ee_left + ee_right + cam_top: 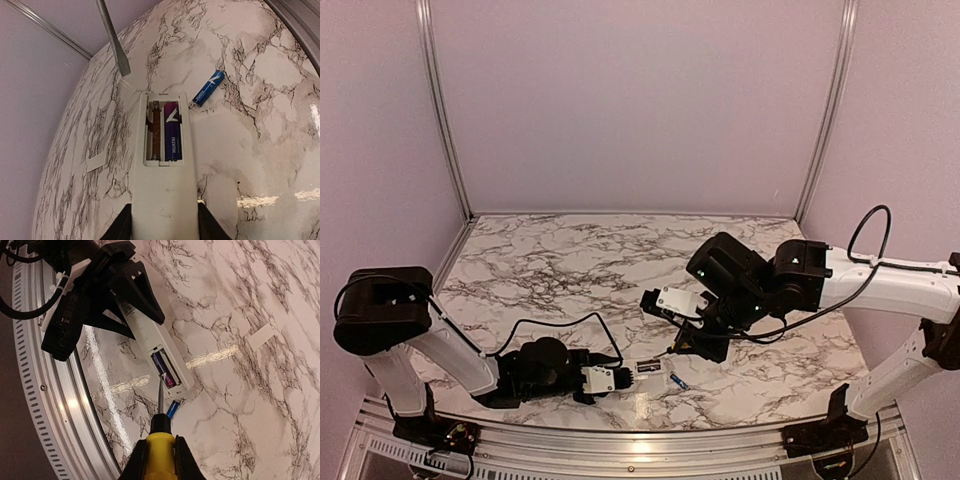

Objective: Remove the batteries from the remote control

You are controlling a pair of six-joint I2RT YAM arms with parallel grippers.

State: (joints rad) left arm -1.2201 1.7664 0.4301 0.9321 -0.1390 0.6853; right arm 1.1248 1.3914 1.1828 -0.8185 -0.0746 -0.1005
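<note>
The white remote control [162, 190] lies on the marble table with its battery bay open. One blue-purple battery [171, 131] sits in the right slot; the left slot is empty. A second blue battery [208, 88] lies loose on the table beside the remote's far end. My left gripper [164, 225] is shut on the remote's near end. My right gripper [159, 465] is shut on the yellow-handled screwdriver [160, 455]. The screwdriver's blade [114, 37] hangs just above and beyond the remote's open end. In the top view the remote [645, 369] is at front centre.
The small flat white cover piece [96, 162] lies on the table left of the remote; it also shows in the right wrist view [261, 336]. The metal front rail [45, 405] runs close by the remote. Purple walls enclose the table.
</note>
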